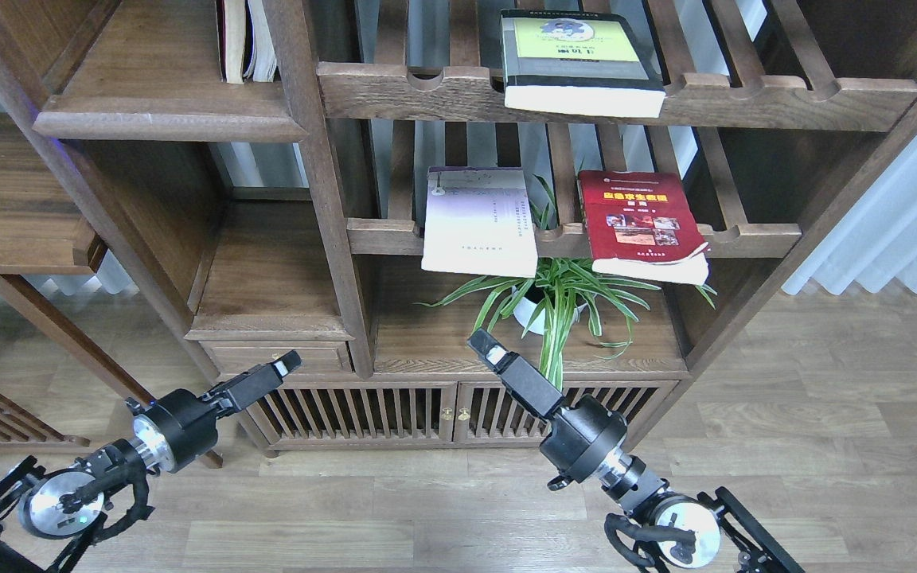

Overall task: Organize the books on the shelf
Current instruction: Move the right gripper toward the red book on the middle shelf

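Note:
A thick yellow-green-and-black book [578, 60] lies flat on the upper slatted rack, its front sticking out over the rail. On the rack below lie a thin white-lavender paperback [478, 223] and a red paperback [640, 224] with photos on its cover. The solid dark-brown shelf [158, 119] sits at the upper left, with a few upright books [245, 40] at its right end. My left gripper [287, 364] and right gripper [481, 344] hang low in front of the cabinet, well below all the books. Each shows as one narrow bar with its fingers together, holding nothing.
A spider plant in a white pot [554, 298] stands on the cabinet top beneath the lower rack, its leaves close to my right gripper. A vertical post [323, 183] separates the solid shelves from the racks. A wooden side table [5, 199] stands at the left.

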Controlling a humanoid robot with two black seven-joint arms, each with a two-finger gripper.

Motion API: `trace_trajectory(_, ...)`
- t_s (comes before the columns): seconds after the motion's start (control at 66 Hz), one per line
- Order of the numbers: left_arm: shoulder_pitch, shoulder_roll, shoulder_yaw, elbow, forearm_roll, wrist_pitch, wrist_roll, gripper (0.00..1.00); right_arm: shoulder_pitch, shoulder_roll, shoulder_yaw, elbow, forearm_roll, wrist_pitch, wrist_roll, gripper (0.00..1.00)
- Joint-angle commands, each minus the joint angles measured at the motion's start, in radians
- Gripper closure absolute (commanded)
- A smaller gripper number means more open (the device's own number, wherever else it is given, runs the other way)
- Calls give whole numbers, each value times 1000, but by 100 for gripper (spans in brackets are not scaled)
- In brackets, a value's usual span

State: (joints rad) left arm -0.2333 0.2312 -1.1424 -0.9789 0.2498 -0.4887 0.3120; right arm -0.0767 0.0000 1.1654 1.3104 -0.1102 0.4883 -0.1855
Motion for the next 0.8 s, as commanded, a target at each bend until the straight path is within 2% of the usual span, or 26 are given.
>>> trace_trajectory(0.0, -3, -7, -16, -4, -39, 0, 7, 0, -1, 0, 7, -2, 4, 0, 3, 1)
trace_trajectory(0.136, -3, -9, -31, -4, -80, 0, 79, 0, -3, 0, 10, -29, 6, 0, 6, 1)
trace_trajectory(0.318, -4, -4, -45, 6, -84, 0, 79, 0, 8, 0, 8, -155, 4, 0, 3, 1)
trace_trajectory(0.788, 28, -7, -51, 6, -102, 0, 75, 0, 23, 0, -6, -155, 43, 0, 14, 1)
